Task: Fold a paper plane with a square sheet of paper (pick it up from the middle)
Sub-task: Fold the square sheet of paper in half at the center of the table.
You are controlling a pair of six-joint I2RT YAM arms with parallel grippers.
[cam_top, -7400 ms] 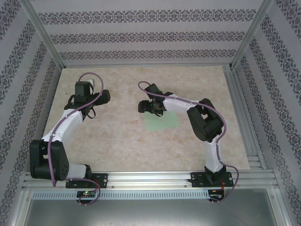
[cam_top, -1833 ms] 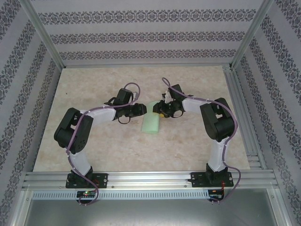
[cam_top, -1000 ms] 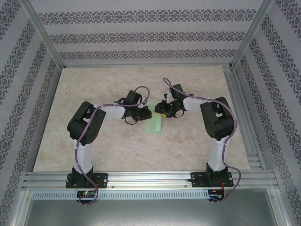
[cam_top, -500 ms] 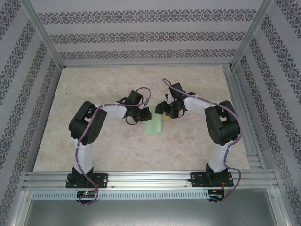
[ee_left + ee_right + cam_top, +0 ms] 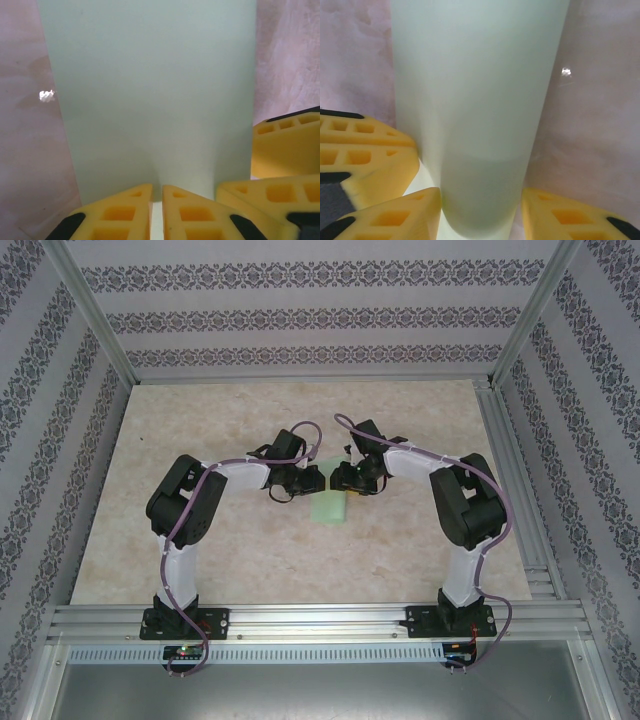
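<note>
Reaching inward with bent elbows, both arms meet tip to tip above the table point(image 5: 200, 430). The left gripper point(image 5: 156, 192) pinches almost closed on the square sheet of paper point(image 5: 328, 508). The right gripper point(image 5: 480, 197) clasps its curled fold, jaws half apart. The sheet stretches ahead of both fingertips.

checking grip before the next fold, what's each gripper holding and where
Left gripper pinches the middle of the curled paper sheet. Right gripper straddles its rounded bend; whether it grips cannot be told.
</note>
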